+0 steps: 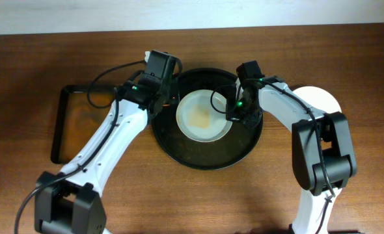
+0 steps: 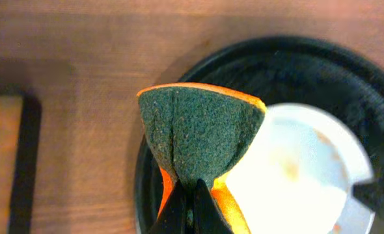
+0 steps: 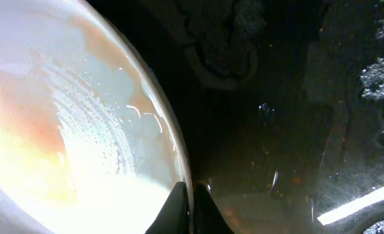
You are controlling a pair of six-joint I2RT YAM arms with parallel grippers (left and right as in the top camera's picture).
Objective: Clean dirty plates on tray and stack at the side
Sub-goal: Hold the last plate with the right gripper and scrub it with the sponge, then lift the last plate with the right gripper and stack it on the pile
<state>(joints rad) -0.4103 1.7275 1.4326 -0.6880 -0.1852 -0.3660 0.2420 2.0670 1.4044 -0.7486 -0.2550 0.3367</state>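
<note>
Currently, the round black tray sits mid-table, with a white plate lying flat at about its centre. A pale orange-brown smear marks the middle of this plate, and the right wrist view shows a wet film on it.

The right gripper is at the plate's 3 o'clock edge. Its fingertips are pinched together on the rim, one above and one below, low over the wet tray floor.

The left gripper is clenched on a folded sponge, green scouring face outward and orange backing showing at the edges. It hangs over the tray rim at about 10 o'clock, just off the plate's edge; contact with the plate cannot be confirmed.

A second white plate rests on the table at 3 o'clock from the tray, partly covered by the right arm. A rectangular tray lies at 9 o'clock.
</note>
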